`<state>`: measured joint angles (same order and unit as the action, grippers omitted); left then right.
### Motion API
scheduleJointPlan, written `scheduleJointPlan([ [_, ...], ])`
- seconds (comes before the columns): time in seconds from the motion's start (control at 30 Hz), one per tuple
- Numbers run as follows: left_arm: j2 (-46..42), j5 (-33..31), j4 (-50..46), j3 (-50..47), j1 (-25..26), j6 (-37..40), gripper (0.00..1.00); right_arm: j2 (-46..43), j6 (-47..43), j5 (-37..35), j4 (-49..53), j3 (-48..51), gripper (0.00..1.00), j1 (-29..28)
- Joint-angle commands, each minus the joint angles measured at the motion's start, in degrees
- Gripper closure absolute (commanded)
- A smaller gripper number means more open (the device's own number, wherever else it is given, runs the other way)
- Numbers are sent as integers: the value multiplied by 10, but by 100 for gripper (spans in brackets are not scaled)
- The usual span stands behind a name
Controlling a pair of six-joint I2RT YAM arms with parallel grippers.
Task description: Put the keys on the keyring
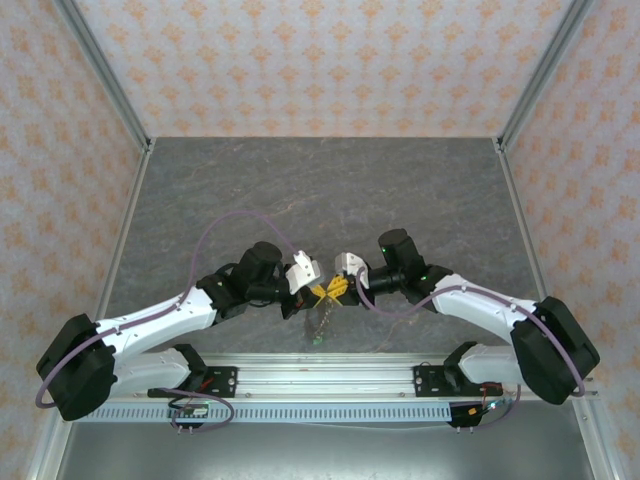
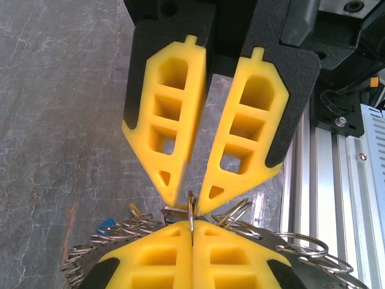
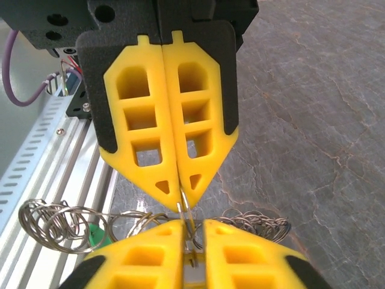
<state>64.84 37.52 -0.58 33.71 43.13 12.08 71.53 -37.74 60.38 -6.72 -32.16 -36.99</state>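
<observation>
My two grippers meet tip to tip above the table's near edge. The left gripper (image 1: 316,291) (image 2: 191,224) is shut on a thin metal loop of the keyring (image 2: 191,209), which stands on edge between its yellow fingers. The right gripper (image 1: 340,289) (image 3: 193,224) faces it, and its jaws stand a narrow gap apart on either side of that same loop (image 3: 187,212). The rest of the keyring hangs below as bunched wire loops (image 3: 258,221) (image 1: 321,322). A blue key tag (image 2: 107,225) and a green key tag (image 3: 96,236) show among the loops.
The aluminium rail (image 2: 328,180) (image 3: 60,150) carrying the arm bases runs just to the near side of the hanging loops. Grey marbled tabletop (image 1: 320,190) stretches beyond, enclosed by patterned walls and metal corner posts (image 1: 105,75).
</observation>
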Motion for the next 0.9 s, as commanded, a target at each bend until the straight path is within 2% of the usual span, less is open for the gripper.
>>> scheduleJointPlan([
  [0.0,-9,16,27,14,3,6,100,8,2,14,-27,-18,92,-4],
  [0.1,-11,-1,19,14,2,10,98,2,2,7,-17,-21,100,-4],
  [0.23,-2,-24,-17,24,3,32,87,-9,6,-7,22,-34,100,-4],
  [0.37,15,-36,-36,36,3,49,84,-16,-9,-37,96,-58,100,-5],
  [0.53,36,-33,-41,49,3,56,83,-20,-17,-49,146,-80,100,-6],
  [0.73,51,-24,-44,61,3,61,82,-21,-18,-47,149,-87,100,-7],
  [0.87,58,-21,-42,65,3,61,87,-21,-14,-53,151,-91,100,-9],
])
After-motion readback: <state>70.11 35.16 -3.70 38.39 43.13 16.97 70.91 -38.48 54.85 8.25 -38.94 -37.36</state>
